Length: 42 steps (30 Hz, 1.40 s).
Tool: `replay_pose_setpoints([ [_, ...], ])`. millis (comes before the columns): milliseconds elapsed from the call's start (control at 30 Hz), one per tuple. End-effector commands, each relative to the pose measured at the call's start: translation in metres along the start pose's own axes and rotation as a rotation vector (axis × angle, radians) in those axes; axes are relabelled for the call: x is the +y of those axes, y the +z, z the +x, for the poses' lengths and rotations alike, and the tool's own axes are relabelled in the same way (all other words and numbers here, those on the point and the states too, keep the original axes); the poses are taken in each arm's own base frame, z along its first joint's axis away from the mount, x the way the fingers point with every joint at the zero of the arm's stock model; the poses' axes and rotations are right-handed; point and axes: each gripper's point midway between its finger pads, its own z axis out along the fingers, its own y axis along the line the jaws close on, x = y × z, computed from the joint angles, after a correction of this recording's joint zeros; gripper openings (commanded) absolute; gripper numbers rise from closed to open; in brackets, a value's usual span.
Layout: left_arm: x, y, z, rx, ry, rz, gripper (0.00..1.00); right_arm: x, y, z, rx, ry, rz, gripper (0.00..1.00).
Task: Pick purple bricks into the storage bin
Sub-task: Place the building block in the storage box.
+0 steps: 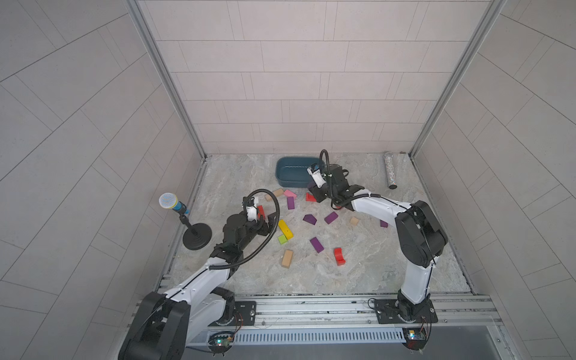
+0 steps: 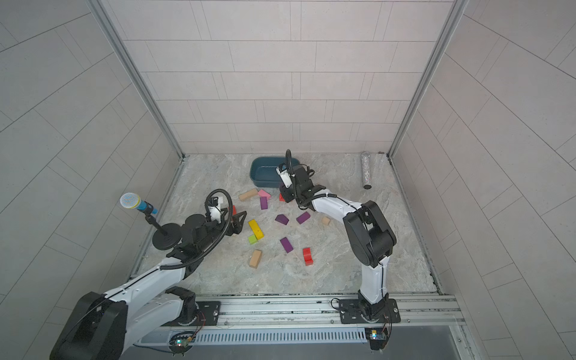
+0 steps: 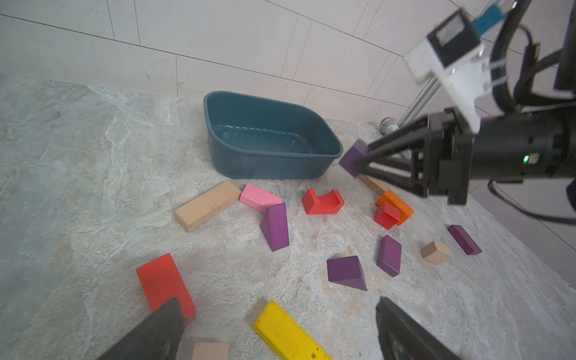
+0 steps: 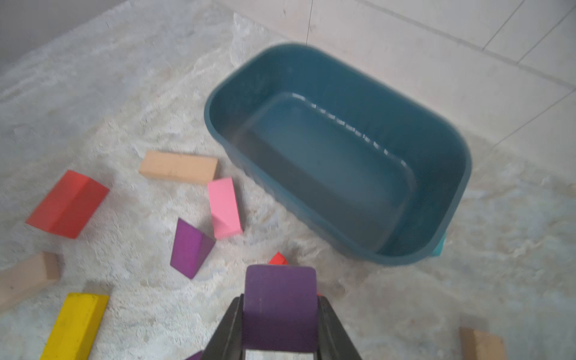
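One purple brick [image 4: 279,296], pinched in your right gripper [image 3: 364,157].
Left gripper [image 3: 277,302] spread; marbled grey counter [image 1: 358,274], pale tiled walls [image 1: 296,93].

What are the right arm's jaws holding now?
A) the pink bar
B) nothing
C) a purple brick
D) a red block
C: the right wrist view shows a purple brick clamped between the jaws, not yet in the bin.
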Motion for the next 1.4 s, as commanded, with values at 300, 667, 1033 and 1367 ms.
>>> replay_pose_setpoints([
  [300,0.0,-0.003,-0.006,-0.027,0.022,-0.016,1.0,-0.057,0.096,-0.016,0.052,0.047,0.037,0.03],
  [667,0.001,-0.002,-0.003,-0.017,0.043,-0.039,1.0,-0.068,0.144,-0.012,0.114,0.108,0.066,0.02],
  [1033,0.004,-0.001,-0.002,-0.011,0.044,-0.054,1.0,-0.065,0.143,-0.019,0.109,0.092,0.054,0.47],
  [1367,0.005,-0.001,-0.001,-0.004,0.047,-0.06,1.0,-0.046,0.081,-0.076,0.058,0.011,0.016,0.65],
])
